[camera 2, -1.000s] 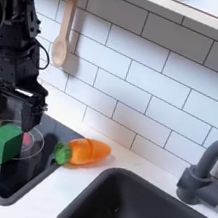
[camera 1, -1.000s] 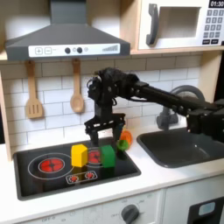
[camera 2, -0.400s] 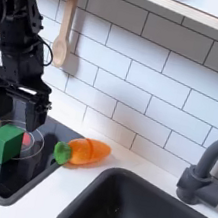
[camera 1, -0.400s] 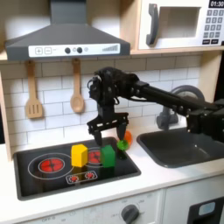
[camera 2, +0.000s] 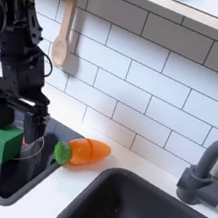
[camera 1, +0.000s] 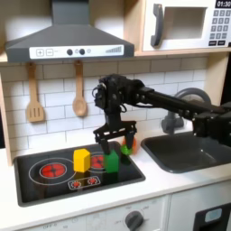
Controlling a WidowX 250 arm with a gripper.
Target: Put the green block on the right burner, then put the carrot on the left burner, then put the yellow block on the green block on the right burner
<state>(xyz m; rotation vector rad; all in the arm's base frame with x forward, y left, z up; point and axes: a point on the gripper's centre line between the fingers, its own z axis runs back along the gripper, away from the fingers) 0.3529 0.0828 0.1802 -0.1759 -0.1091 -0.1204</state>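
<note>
On the black hob (camera 1: 54,185), the green block (camera 1: 112,161) sits on the burner (camera 2: 25,145) nearer the sink (camera 1: 194,152), which is the right burner in the first exterior view. The yellow block (camera 1: 81,161) stands just beside the green one, on its left in both exterior views, near the middle of the hob. The other burner (camera 1: 50,169), with its red centre, lies bare at the first exterior view's left.

Above the green block hangs the claw (camera 2: 12,112), pointing down with its two fingers (camera 2: 34,126) spread apart and nothing between them; one finger is at the block's top, the other out past its side toward the carrot.

The carrot (camera 2: 82,152) lies on the white surface (camera 1: 171,185) between the hob and the sink, just off the hob's edge, with its green leafy end toward the hob. Two wooden utensils (camera 1: 78,93) hang on the tiled wall behind.
</note>
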